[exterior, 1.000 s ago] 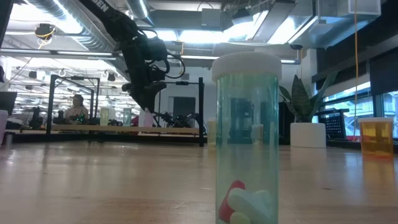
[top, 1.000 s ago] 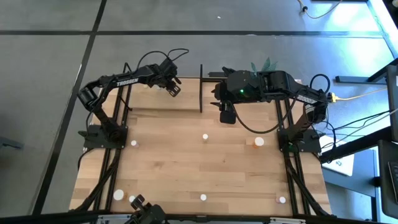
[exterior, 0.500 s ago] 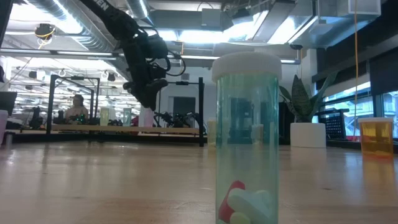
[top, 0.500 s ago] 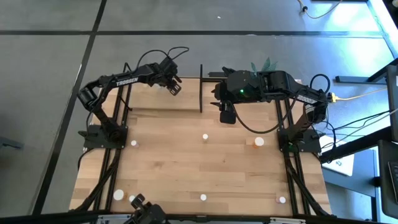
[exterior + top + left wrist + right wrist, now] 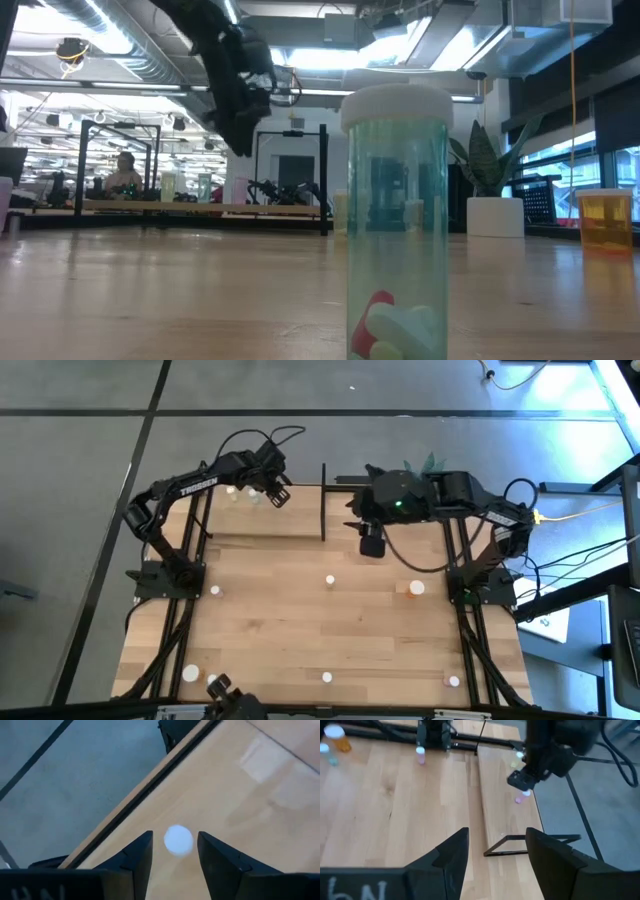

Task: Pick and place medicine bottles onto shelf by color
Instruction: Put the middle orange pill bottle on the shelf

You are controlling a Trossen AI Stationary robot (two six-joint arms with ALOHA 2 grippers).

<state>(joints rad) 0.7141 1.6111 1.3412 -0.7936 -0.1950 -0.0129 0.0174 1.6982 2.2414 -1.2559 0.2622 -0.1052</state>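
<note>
**Left gripper held open above a white-capped bottle on the shelf**

The left gripper is held over the middle of the pale light-wood shelf board with its thin black frame. In the left wrist view its two dark fingers are spread apart, and a small round white cap is seen between them from above, so the bottle stands upright with its long axis pointing up at the camera. It appears to lie below the fingertips, not gripped, though the height gap cannot be told. The right gripper, also spread open and empty, hangs near the shelf's black upright bar. Other small white-capped bottles, such as the orange one, are left scattered on the big wooden table, nearer the right arm.
</note>
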